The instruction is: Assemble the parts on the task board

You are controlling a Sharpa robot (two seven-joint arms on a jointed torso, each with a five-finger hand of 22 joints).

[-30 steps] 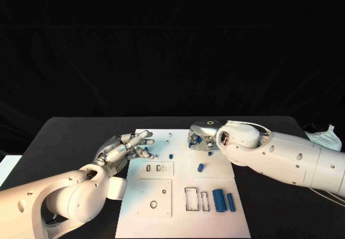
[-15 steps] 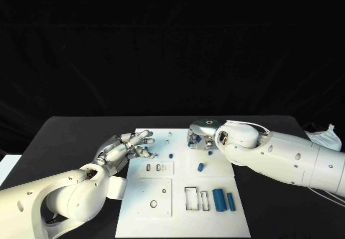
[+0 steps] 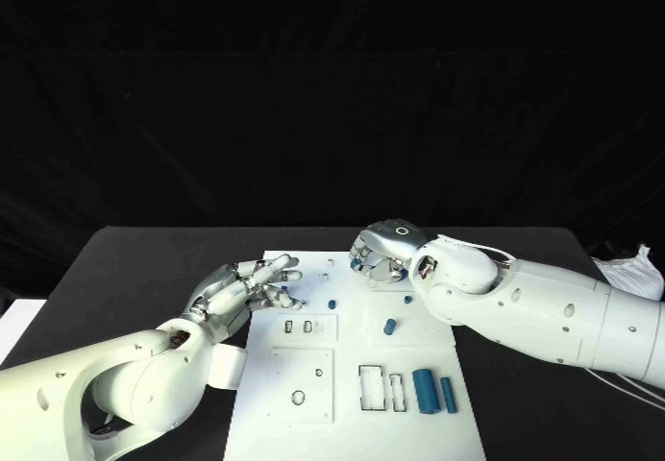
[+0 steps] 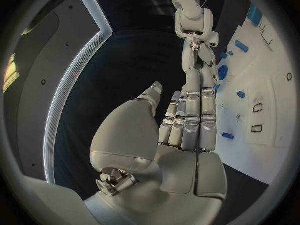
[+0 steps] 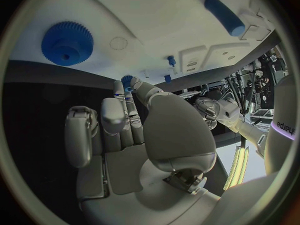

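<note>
While the black table (image 3: 138,269) runs dark to either side under a black backdrop, the white task board (image 3: 354,423) lies in its middle, long side running away from the robot. At the left, the left hand (image 3: 247,286) hovers at the board's left edge, fingers stretched out close together and holding nothing; its wrist view shows them straight, side by side (image 4: 190,120). On the board just right of that hand sit two small slots (image 3: 300,327), a small blue peg (image 3: 332,303) and, nearer the robot, a square plate with round holes (image 3: 301,384). Further right lie a short blue pin (image 3: 389,327), an open rectangular frame (image 3: 372,388) and two blue cylinders (image 3: 435,391) side by side. At the board's far right corner the right hand (image 3: 377,259) is curled in, pinching a small blue part (image 5: 127,80) at its fingertips, with a blue gear (image 5: 67,43) lying on the board nearby. A crumpled white cloth (image 3: 630,269) rests at the table's right edge.
</note>
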